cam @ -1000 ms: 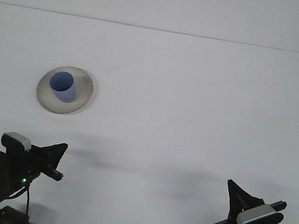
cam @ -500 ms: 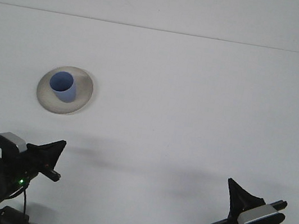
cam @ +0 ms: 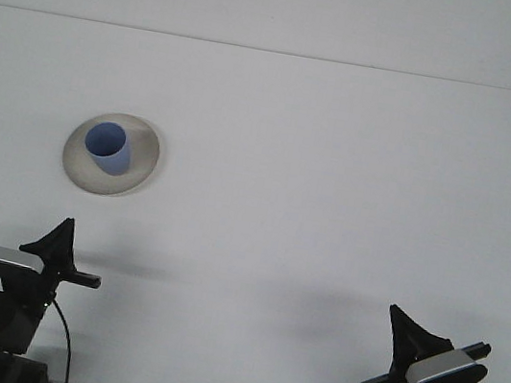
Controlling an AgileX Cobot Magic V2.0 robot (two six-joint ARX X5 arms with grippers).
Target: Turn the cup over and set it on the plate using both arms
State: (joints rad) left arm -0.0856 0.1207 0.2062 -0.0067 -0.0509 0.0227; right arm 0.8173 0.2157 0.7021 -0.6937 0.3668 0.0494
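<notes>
A light blue cup [cam: 107, 148] stands upright, mouth up, on a round beige plate [cam: 79, 171] at the left of the white table. My left gripper [cam: 59, 246] sits low at the bottom left, well in front of the plate and apart from the cup, with nothing seen in it. My right gripper [cam: 401, 337] rests at the bottom right, far from the cup, and it too holds nothing that I can see.
The white table [cam: 314, 191] runs back to a pale wall along a straight far edge [cam: 354, 63]. Only the plate and cup stand on it. Both arm bases fill the bottom corners.
The left arm has drawn back and down to the left, and its gripper has turned to point more upward. The right arm, cup and plate have not moved.
</notes>
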